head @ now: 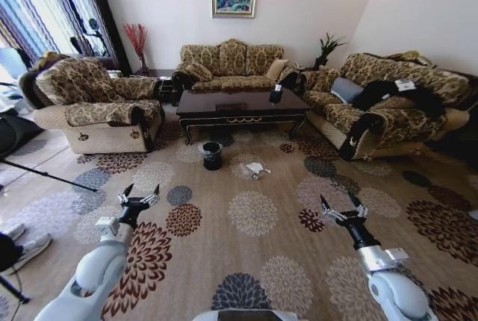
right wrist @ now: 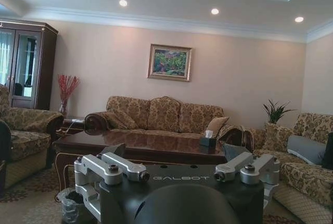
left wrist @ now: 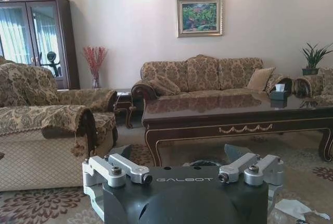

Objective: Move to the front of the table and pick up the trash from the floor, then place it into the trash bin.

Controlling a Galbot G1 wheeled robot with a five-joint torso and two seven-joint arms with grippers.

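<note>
The robot looks to be on the approach, with the floral carpet between it and the table point(head: 240, 103). On the left, the left gripper point(head: 140, 200) hangs near, fingers spread wide and empty. Farther off stands the trash bin point(head: 212, 154), just in front of the table, and to its right lies the trash point(head: 256, 169) (white crumpled paper, mostly). On the right, the right gripper point(head: 342, 212) is likewise splayed open. Next, I'd judge, it needs to drive closer.

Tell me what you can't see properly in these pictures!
- Trash: head view, too small to tell its pieces apart.
- Trash bin: too small there to see inside; in the right wrist view the gripper body covers part of it.
- Table: left wrist view, right end cut off.
</note>
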